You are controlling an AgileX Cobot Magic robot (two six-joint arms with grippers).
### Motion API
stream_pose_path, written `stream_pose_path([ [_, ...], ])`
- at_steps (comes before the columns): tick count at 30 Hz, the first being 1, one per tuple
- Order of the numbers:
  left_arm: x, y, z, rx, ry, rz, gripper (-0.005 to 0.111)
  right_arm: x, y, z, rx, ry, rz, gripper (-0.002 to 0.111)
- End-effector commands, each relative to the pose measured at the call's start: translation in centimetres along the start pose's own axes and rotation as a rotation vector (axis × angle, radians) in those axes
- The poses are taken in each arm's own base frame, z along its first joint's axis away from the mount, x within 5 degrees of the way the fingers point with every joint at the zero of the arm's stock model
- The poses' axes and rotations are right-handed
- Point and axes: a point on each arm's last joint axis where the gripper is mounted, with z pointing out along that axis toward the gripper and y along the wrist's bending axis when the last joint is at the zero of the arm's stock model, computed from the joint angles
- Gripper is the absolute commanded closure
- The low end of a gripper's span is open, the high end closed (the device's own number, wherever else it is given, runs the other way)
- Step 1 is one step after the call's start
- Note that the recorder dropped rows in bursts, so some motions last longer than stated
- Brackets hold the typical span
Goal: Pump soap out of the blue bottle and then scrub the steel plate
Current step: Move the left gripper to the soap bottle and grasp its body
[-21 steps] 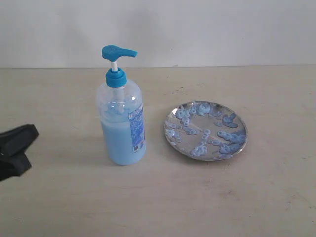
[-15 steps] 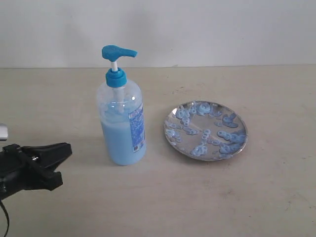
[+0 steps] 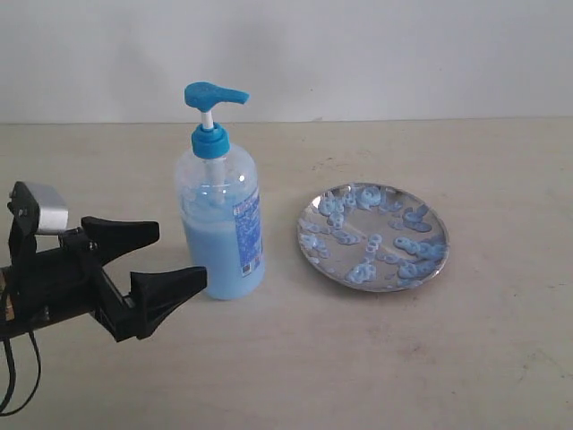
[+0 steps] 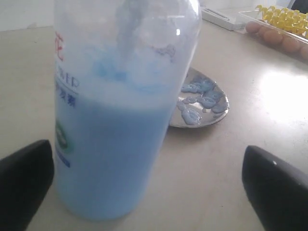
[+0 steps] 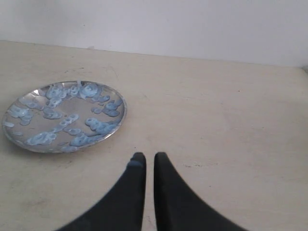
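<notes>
Our left fingers [image 3: 170, 285] spread wide, the bottle [image 3: 221, 224] just ahead between them; our right fingers [image 5: 132, 187], pressed nearly together, face the plate [image 5: 77, 105].

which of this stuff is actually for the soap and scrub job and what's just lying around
For the job: blue bottle, soap, steel plate, left gripper, right gripper.
Lying about: eggs, yellow items, flat white object.
</notes>
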Motion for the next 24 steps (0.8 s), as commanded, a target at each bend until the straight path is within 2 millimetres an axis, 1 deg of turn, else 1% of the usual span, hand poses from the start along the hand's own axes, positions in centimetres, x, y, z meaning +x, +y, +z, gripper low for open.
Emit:
stream_pose_path([
  [1, -0.1, 0.0, 0.1, 0.005, -0.012, -0.001, -0.001, -0.2, 0.0, -0.1, 0.002, -0.019, 0.003, 0.106],
  [5, -0.2, 0.4, 0.1, -0.041, -0.026, 0.005, -0.001, -0.2, 0.0, -0.1, 0.002, -0.019, 0.003, 0.106],
  [8, -0.5, 1.0, 0.2, -0.094, -0.041, 0.1, -0.001, -0.2, 0.0, -0.1, 0.002, -0.019, 0.003, 0.106],
  [13, -1.9, 1.9, 1.1, -0.084, -0.087, 0.16, -0.001, -0.3, 0.0, -0.1, 0.002, -0.025, 0.003, 0.106],
  [17, -3.1, 2.6, 1.8, -0.077, -0.125, 0.202, -0.001, -0.7, 0.0, -0.1, 0.004, -0.074, 0.009, 0.106],
  [20, -3.7, 3.0, 2.3, -0.073, -0.143, 0.222, -0.001, -1.1, 0.0, -0.1, -0.007, -0.122, 0.097, 0.106],
  [24, -3.1, 3.2, 2.9, -0.033, -0.123, 0.184, -0.001, -1.7, 0.0, -0.2, -0.018, -0.188, 0.208, 0.106],
])
